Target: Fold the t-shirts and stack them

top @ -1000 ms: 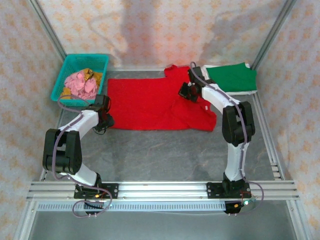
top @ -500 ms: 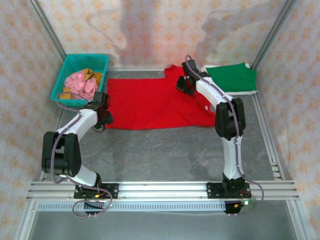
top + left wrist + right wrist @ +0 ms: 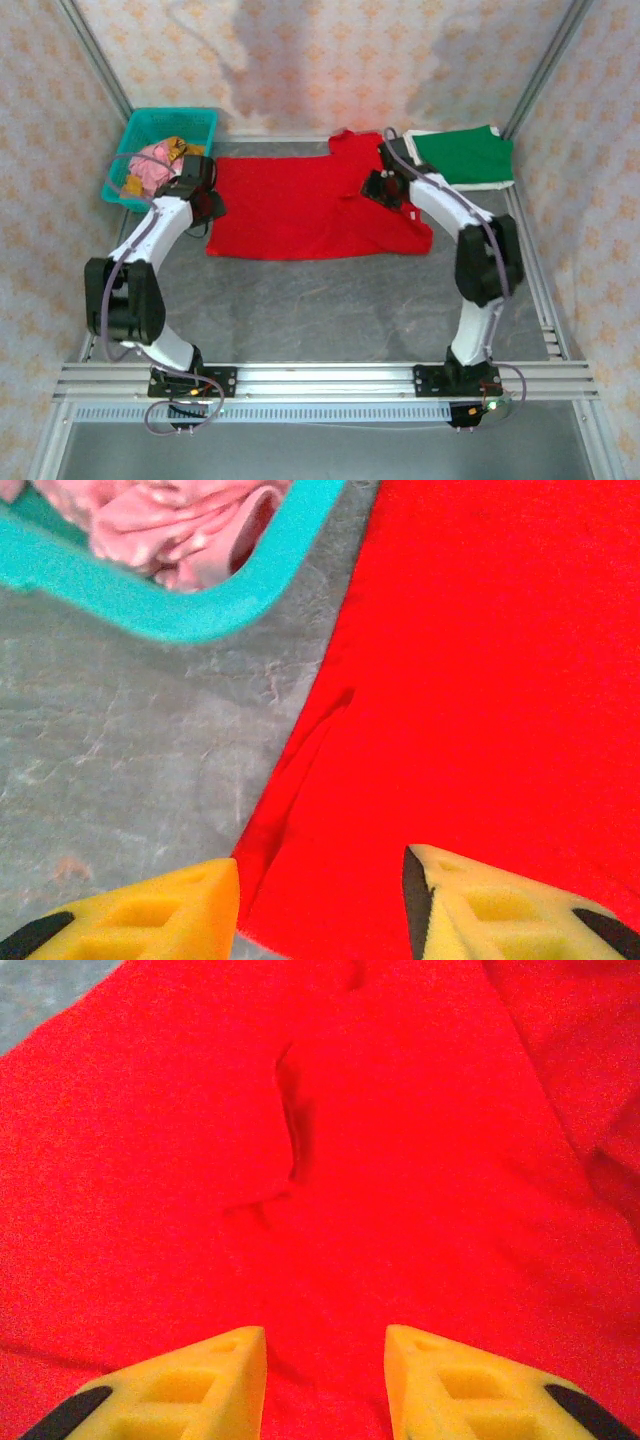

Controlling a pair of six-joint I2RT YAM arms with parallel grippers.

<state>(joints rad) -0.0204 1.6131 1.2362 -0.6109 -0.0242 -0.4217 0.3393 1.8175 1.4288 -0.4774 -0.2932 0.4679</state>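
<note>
Our left gripper now sits further along the red t-shirt, our right gripper back over it, both spread empty, seemingly to smooth it.

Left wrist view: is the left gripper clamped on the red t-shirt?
No: the left gripper is open, its yellow fingers apart over the edge of the red t-shirt, pinching nothing.

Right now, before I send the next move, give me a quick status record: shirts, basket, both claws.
red t-shirt: spread on the table, right side partly folded over
green t-shirt: folded, far right, on a white layer
teal basket: far left, holds pink cloth
left claw: open, over the red shirt's left edge
right claw: open, over red cloth
</note>
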